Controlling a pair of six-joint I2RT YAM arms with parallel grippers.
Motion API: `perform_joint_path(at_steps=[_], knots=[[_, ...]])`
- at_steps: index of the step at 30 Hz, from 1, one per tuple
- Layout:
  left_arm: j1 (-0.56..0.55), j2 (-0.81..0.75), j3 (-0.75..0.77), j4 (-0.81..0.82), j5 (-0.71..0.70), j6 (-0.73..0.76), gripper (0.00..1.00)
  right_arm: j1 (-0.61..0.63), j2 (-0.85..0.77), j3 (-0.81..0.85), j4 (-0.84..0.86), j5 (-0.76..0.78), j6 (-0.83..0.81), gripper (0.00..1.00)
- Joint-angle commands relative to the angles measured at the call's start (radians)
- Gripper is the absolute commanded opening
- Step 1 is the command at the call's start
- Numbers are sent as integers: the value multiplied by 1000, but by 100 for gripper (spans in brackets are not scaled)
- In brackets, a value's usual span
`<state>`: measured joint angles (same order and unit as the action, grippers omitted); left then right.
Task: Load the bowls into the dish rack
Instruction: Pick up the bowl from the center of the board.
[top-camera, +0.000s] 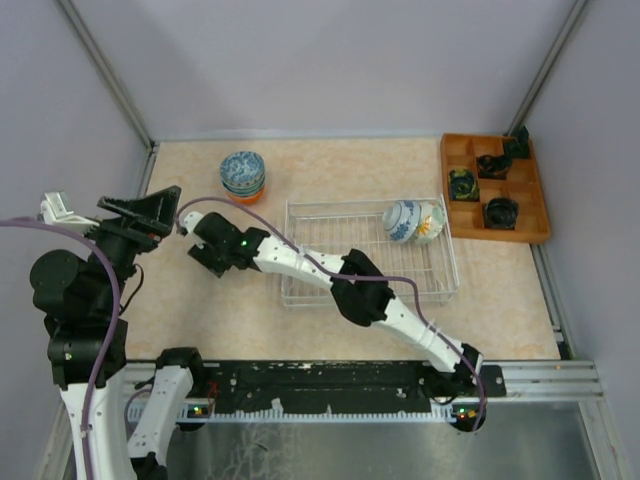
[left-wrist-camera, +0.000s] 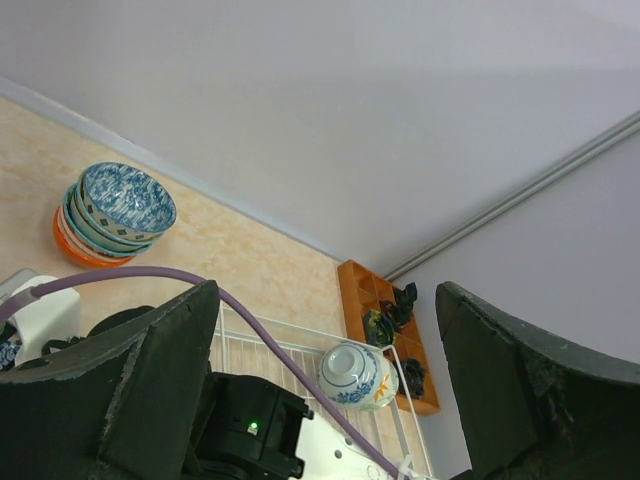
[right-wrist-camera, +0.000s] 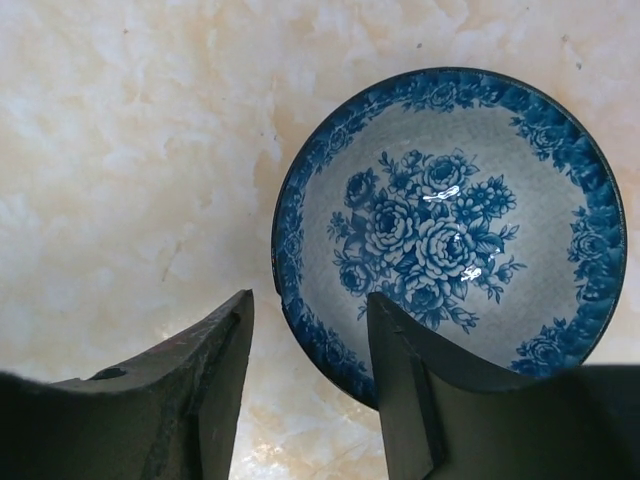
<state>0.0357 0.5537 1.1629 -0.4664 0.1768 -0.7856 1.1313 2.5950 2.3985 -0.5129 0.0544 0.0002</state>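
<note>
The blue rose-patterned bowl (right-wrist-camera: 450, 230) sits on the counter (right-wrist-camera: 130, 150), with the dish rack (top-camera: 340, 203) near at its 3 o'clock in the top view. Its near rim passes between the half-spread, unclenched fingers of the right gripper (right-wrist-camera: 310, 298), and the bowl's centre lies at 1 o'clock from them. The left gripper (left-wrist-camera: 328, 290) hangs released, empty, farther off.

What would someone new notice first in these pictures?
A blue rose-patterned bowl fills the right wrist view, the right end effector straddling its rim. On the far left of the table stands a stack of bowls; two more bowls lie in the far right corner of the dish rack.
</note>
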Motion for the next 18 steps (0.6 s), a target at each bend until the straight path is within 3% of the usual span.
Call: perform_joint_path(at_steps=[1, 9, 18], knots=[[6, -1, -1, 32, 17, 8, 95, 23, 33, 67, 15, 60, -53, 47], [6, -3, -11, 31, 6, 17, 95, 24, 32, 64, 37, 62, -63, 0], [5, -4, 28, 5, -13, 25, 95, 24, -73, 50, 57, -10, -64, 0]])
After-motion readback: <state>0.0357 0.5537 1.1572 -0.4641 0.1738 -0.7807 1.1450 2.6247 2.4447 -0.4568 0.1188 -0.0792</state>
